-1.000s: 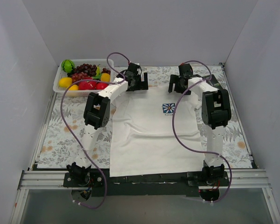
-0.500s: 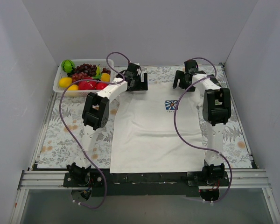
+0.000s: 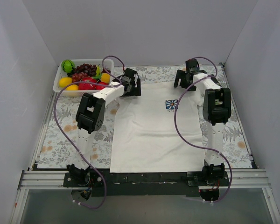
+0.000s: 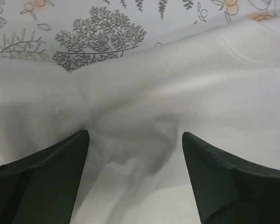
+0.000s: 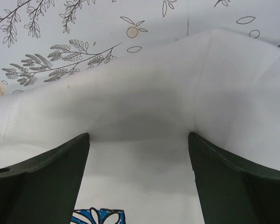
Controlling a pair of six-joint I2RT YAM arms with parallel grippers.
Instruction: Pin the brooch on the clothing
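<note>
Your left gripper [image 3: 131,87] has shifted left, to the far left shoulder of the white T-shirt [image 3: 149,133], jaws apart above wrinkled cloth. Your right gripper [image 3: 183,80] hangs over the other shoulder, jaws also apart. The shirt lies spread on the floral tablecloth [image 3: 60,128].

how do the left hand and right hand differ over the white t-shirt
The left hand is over creased cloth at the T-shirt's left-side shoulder; the right hand is over smoother cloth at the right-side shoulder. The blue logo shows near the right hand, not the left hand. Both are open, holding nothing.
</note>
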